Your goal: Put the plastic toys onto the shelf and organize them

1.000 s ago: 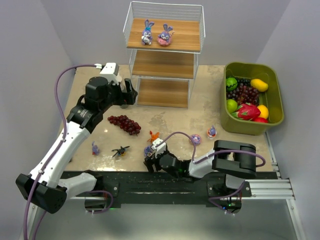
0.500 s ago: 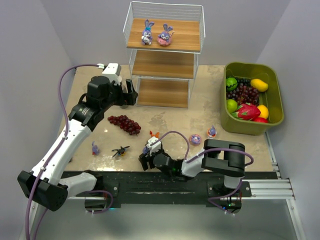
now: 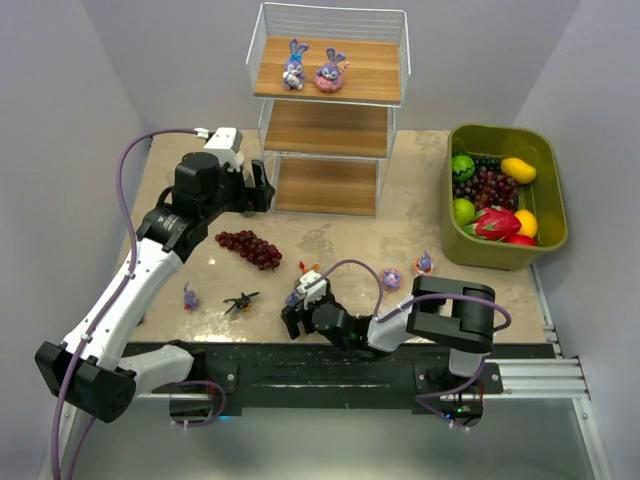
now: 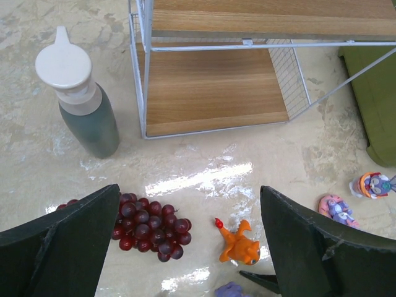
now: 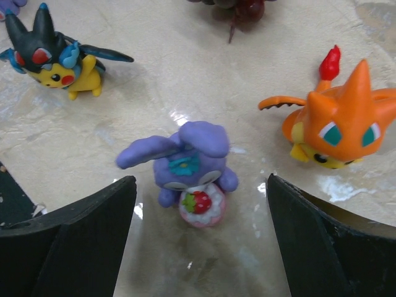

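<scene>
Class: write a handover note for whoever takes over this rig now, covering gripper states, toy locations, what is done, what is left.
Left gripper: open, empty, hovering beside the shelf.
Right gripper: open, low over the table, jaws either side of the strawberry bunny, not gripping it.
Done: left bunny and right bunny stand on the shelf's top board.
Left: six toys on the table: strawberry bunny, orange creature, black-eared figure, small purple figure, plus pink figure and orange-ringed figure near the green bin.
</scene>
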